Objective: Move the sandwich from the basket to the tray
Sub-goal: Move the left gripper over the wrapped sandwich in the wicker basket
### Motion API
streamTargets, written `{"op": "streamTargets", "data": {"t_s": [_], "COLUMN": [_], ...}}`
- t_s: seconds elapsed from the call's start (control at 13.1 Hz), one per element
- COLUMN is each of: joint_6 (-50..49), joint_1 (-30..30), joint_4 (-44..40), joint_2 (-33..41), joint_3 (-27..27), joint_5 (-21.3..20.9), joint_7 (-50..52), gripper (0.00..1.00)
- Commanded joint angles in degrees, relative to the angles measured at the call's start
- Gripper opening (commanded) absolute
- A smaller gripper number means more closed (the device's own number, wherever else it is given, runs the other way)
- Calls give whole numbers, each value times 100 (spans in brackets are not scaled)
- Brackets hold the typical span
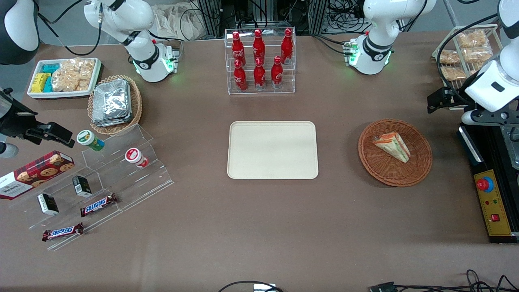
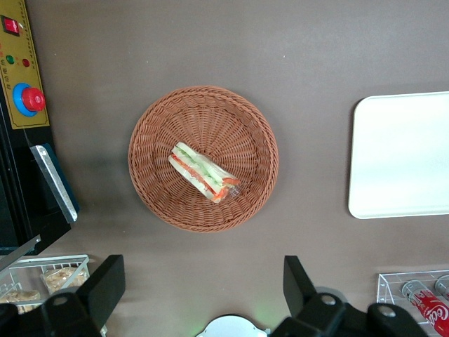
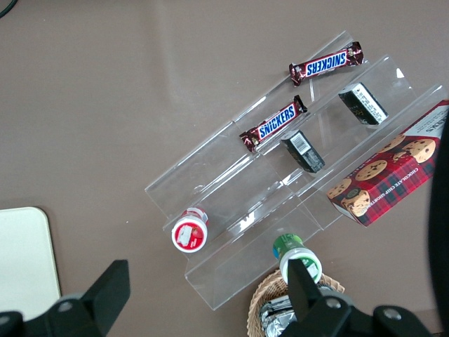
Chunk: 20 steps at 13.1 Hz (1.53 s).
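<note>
The sandwich [image 1: 392, 147], a clear-wrapped wedge with green and orange-red filling, lies on its side in the round reddish-brown wicker basket [image 1: 417, 156]. The left wrist view looks down on the sandwich [image 2: 203, 172] near the middle of the basket [image 2: 231, 123]. My gripper [image 2: 202, 274] is open, its black fingers [image 2: 109, 281] spread wide with nothing between them. It hangs high above the table [image 1: 441, 99], off the basket's rim and a little farther from the front camera. The cream tray [image 1: 272, 150] lies bare at the table's middle, beside the basket, and shows in the wrist view too [image 2: 403, 154].
A clear rack of red cola bottles [image 1: 259, 61] stands farther from the front camera than the tray. A black and yellow control box with a red button [image 1: 490, 194] and a wire rack of snack bags [image 1: 466, 54] sit at the working arm's end. Acrylic display steps [image 1: 101, 182] lie toward the parked arm's end.
</note>
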<state>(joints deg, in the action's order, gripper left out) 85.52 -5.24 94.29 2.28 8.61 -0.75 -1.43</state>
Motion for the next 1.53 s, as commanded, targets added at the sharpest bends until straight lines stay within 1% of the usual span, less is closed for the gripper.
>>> {"op": "streamTargets", "data": {"t_s": [0.0,0.31,0.38,0.46,0.61,0.69,0.84,1.07,1.3,1.45], "joint_6": [-158,-176,-158,-97,52,305,972,1939,2792,3163], "joint_1": [23,6,-90,-195,-223,-223,-214,-214,-205,-205], "joint_4": [-60,-69,-7,150,431,728,1449,2381,3093,3385], "joint_2": [53,-8,-17,-17,9,70,264,449,458,467], "joint_3": [-44,-61,-61,-61,-70,-79,-149,-149,-140,-140], "joint_5": [67,14,5,-4,-48,-48,-65,-65,-65,-65], "joint_7": [-42,-50,-42,-42,-15,80,720,1249,1838,2206], "gripper": [100,100,100,100,100,100,100,100,100,100]}}
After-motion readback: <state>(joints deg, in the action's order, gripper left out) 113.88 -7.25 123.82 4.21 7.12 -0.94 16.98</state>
